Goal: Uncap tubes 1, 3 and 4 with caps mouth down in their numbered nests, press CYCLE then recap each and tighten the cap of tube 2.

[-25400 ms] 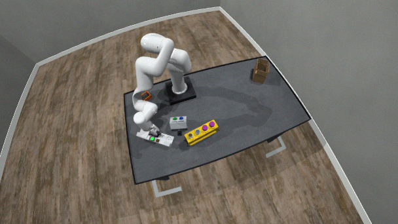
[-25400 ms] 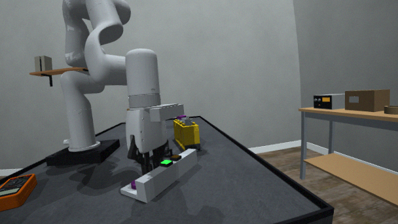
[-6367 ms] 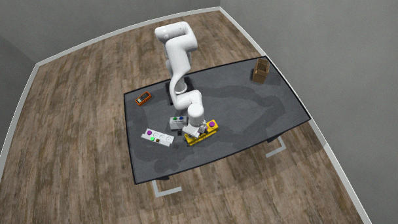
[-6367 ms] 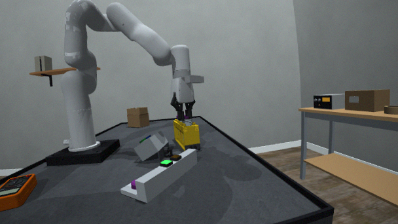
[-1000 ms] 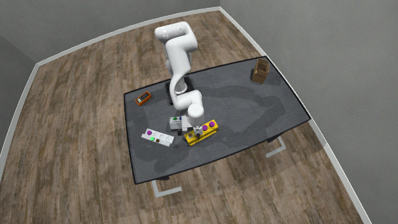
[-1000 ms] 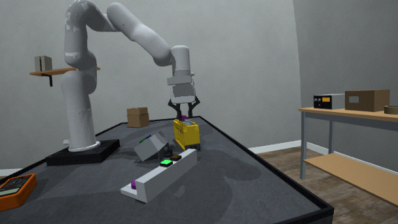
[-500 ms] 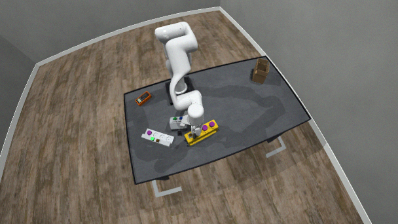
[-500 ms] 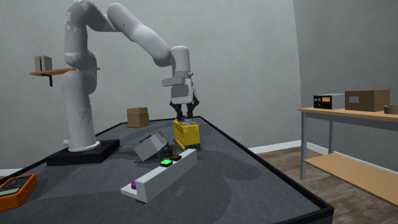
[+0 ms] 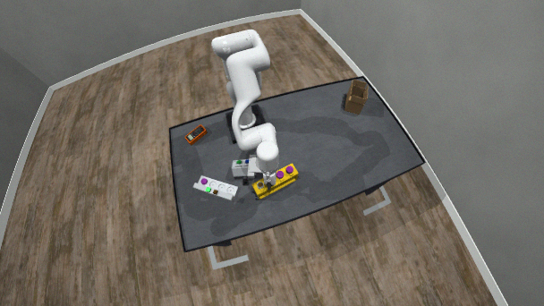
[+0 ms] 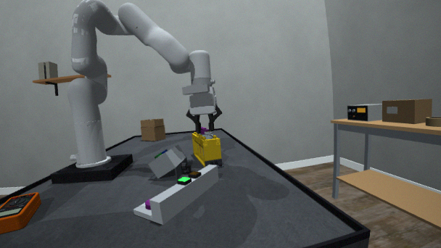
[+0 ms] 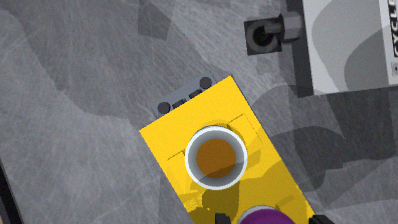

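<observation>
The yellow decapping station [image 9: 275,181] holds an open tube [image 11: 216,157] with amber liquid at its end nearest the cap tray. My gripper [image 10: 204,127] hangs straight down over the tube beside it. In the wrist view its fingertips stand on either side of that tube's purple cap [image 11: 265,215], with small gaps, so it is open. The two tubes beyond carry purple caps [image 9: 280,174] [image 9: 290,169]. The white cap tray [image 9: 216,188] holds one purple cap [image 9: 204,181] in its end nest. Its green lamp [image 10: 183,179] is lit and the amber lamp [image 10: 194,174] is dark.
The grey key housing [image 9: 243,167] with the green and blue keys stands right behind the station and tray. An orange meter [image 9: 195,134] lies at the table's corner near the base. A cardboard box [image 9: 356,97] stands at the far corner.
</observation>
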### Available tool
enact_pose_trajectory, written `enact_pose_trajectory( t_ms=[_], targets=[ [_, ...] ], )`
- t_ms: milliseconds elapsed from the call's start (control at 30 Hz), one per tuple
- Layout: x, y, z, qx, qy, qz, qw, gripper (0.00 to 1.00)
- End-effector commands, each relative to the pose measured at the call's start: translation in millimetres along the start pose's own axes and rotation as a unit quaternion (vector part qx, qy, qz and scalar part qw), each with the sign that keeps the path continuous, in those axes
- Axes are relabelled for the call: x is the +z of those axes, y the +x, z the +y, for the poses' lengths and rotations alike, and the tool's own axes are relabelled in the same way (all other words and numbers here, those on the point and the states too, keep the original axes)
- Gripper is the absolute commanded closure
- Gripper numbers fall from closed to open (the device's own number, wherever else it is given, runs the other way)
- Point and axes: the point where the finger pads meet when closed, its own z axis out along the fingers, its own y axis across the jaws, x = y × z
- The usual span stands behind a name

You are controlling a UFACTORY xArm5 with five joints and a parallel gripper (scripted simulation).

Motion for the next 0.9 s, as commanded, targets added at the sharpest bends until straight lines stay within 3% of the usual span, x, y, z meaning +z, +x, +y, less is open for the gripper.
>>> enact_pose_trajectory(
  t_ms=[0,267,333,400,433,667,700,867],
  targets=[
    [-1.3,-0.4,-1.0,-0.139,0.001,-0.003,0.99,0.54],
    [-1.3,-0.4,-1.1,-0.331,0.001,-0.002,0.944,0.54],
    [-1.3,-0.4,-1.1,-0.331,0.001,-0.002,0.944,0.54],
    [-1.3,-0.4,-1.1,-0.416,0.002,-0.002,0.909,0.54],
    [-1.3,-0.4,-1.1,-0.433,0.002,-0.002,0.901,0.54],
    [-1.3,-0.4,-1.1,-0.437,0.002,-0.002,0.899,0.54],
    [-1.3,-0.4,-1.1,-0.437,0.002,-0.002,0.899,1.0],
    [-1.3,-0.4,-1.1,-0.437,0.002,-0.002,0.899,1.0]
  ],
)
